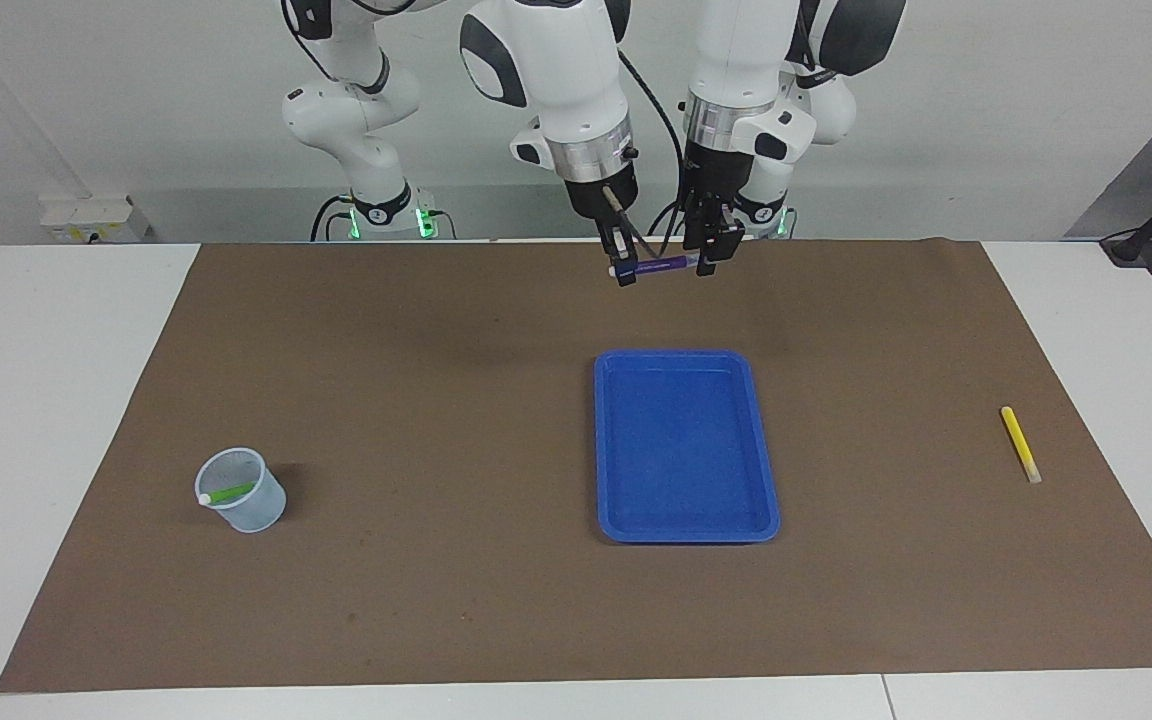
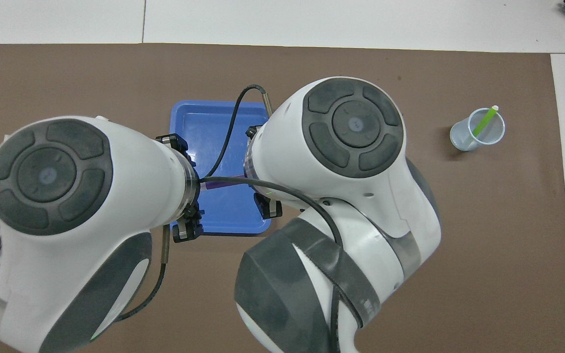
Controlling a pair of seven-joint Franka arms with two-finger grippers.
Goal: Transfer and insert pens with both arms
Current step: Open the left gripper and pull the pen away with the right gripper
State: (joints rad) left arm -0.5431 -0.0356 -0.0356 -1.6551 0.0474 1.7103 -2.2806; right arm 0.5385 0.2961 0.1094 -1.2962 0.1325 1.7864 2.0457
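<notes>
Purple pen (image 1: 663,265) level in the air between 2 pincers, over the blue tray, right pincer (image 1: 624,271) clenched on its purple end, left pincer (image 1: 713,258) at its other end, grip unclear, green pen (image 1: 232,492) in cup (image 1: 246,505), yellow pen (image 1: 1020,443) on mat toward the left arm's end

A white table (image 1: 56,400) carries a broad brown mat (image 1: 416,420); a pale grey wall (image 1: 136,90) rises at the back; white socket box (image 1: 86,215) at its foot

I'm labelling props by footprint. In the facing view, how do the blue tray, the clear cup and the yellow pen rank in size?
1. blue tray, by far the largest.
2. clear cup, holding the green pen.
3. yellow pen, the slimmest.
</notes>
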